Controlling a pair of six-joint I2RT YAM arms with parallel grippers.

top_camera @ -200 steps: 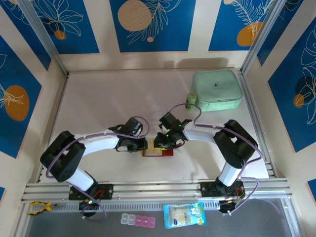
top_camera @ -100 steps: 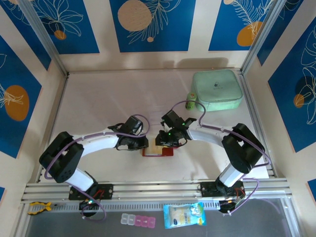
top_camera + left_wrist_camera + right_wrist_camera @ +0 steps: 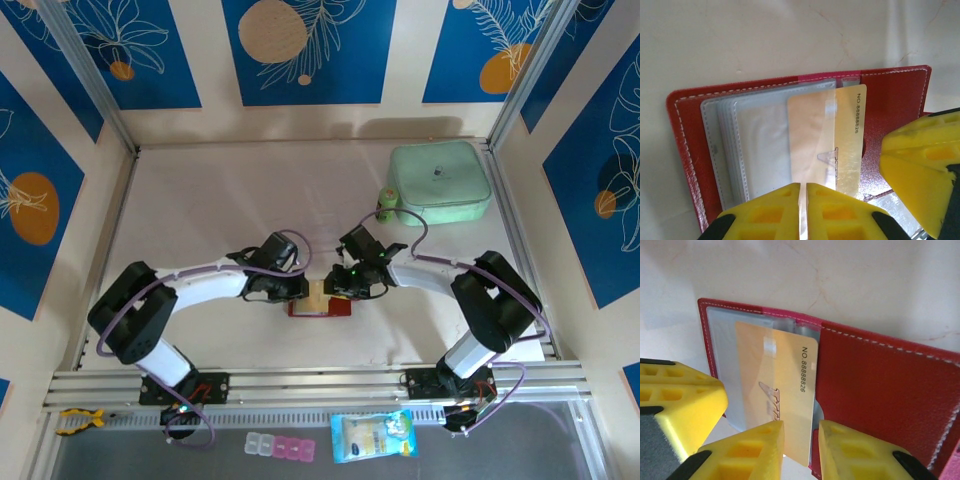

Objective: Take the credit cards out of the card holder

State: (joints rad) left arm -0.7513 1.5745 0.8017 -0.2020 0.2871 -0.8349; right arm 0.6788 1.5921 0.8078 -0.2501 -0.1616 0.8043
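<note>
Card holder (image 3: 322, 307), top view: the red wallet lies open on the tabletop (image 3: 200, 210), close to its near edge and about midway between the left and right edges. One credit card (image 3: 317, 296) shows pale yellow on it. The left hand (image 3: 296, 291) and the right hand (image 3: 340, 290) meet over it from either side.

Left wrist view: the gold card (image 3: 812, 135) sits partly out of the clear sleeves (image 3: 760, 145), its numbered edge over bare red leather. The left hand (image 3: 803, 187) has its fingers drawn almost together at the sleeves' near edge. Whether they pinch a sleeve cannot be told. A right finger (image 3: 920, 165) stands just beside.

Right wrist view: the right hand (image 3: 801, 425) holds its fingers a little apart over the card's lower corner. Contact with the card cannot be told.

Hazards, as judged:
- The glossy card may slip from under the right tips and stay lodged.
- If the left hand's restraint is weak, the whole holder may drag toward the right edge with the card still in it.
- The hands work so near each other that their fingers may collide.
</note>
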